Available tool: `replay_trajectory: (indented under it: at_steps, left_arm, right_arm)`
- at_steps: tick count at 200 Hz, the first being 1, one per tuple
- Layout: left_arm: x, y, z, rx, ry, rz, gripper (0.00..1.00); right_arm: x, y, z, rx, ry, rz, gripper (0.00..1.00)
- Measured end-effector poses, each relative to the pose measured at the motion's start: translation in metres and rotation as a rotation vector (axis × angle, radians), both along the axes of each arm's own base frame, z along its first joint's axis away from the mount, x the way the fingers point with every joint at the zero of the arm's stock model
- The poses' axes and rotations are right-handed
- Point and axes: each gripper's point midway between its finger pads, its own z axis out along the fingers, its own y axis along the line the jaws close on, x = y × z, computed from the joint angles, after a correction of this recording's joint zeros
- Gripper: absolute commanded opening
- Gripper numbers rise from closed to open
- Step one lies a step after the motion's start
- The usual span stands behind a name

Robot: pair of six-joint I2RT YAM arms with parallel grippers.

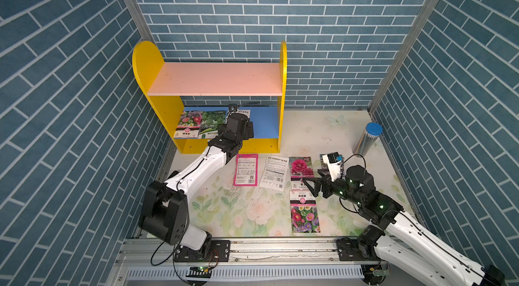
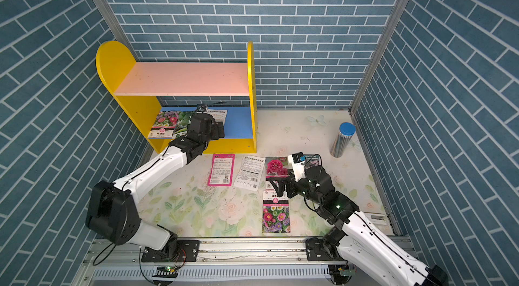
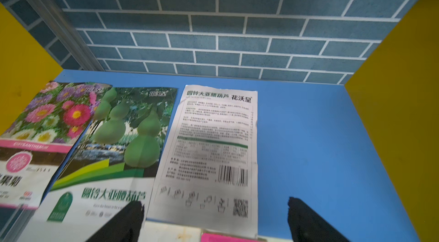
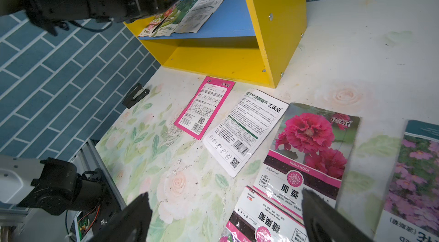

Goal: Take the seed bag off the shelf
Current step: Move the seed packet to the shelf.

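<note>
The shelf (image 1: 146, 68) stands at the back left; its pink upper board (image 1: 216, 78) is bare. On the blue lower board (image 1: 265, 126) lie three seed bags: a flower one (image 3: 47, 129), a gourd one (image 3: 123, 138) and a white text-side-up one (image 3: 209, 145). My left gripper (image 3: 213, 214) is open at the front edge of that board. One of its fingers (image 3: 133, 217) is over the gourd bag's corner, and the white bag's near edge lies between the jaws. In a top view this gripper (image 1: 250, 129) hides part of the bags. My right gripper (image 4: 223, 205) hangs open over bags on the table.
Several seed bags lie on the floral table in front of the shelf: a pink one (image 1: 246, 169), a white one (image 1: 275, 172), a hollyhock one (image 1: 300, 171) and an aster one (image 1: 304, 211). A metal cylinder with a blue lid (image 1: 368, 138) stands at the right wall.
</note>
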Motion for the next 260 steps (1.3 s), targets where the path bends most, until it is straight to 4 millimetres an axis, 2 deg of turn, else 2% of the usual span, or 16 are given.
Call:
replay_trajectory:
  at_steps: [65,119,163,197,241,260]
  left_arm:
    - [0.052,-0.015,-0.026,0.016,0.040,-0.048,0.90]
    - [0.073,-0.014,-0.052,0.031,0.084,-0.038,0.89]
    - [0.070,-0.015,-0.060,-0.017,0.091,-0.025,0.87]
    - [0.057,-0.020,-0.057,-0.100,0.084,-0.028,0.87]
    - [0.040,-0.039,-0.054,-0.170,0.088,-0.046,0.87]
    - [0.037,-0.046,-0.053,-0.191,0.091,-0.054,0.91]
  right_arm:
    - [-0.002,0.002,0.020,0.020,-0.075,0.033,1.00]
    - [0.000,0.001,0.020,0.013,-0.084,0.024,1.00]
    - [0.001,-0.001,0.018,0.004,-0.080,0.013,1.00]
    - [0.000,-0.003,0.020,0.006,-0.088,0.004,1.00]
    - [0.000,-0.005,0.024,0.014,-0.101,-0.003,1.00]
    - [0.000,-0.006,0.025,0.017,-0.105,-0.004,1.00]
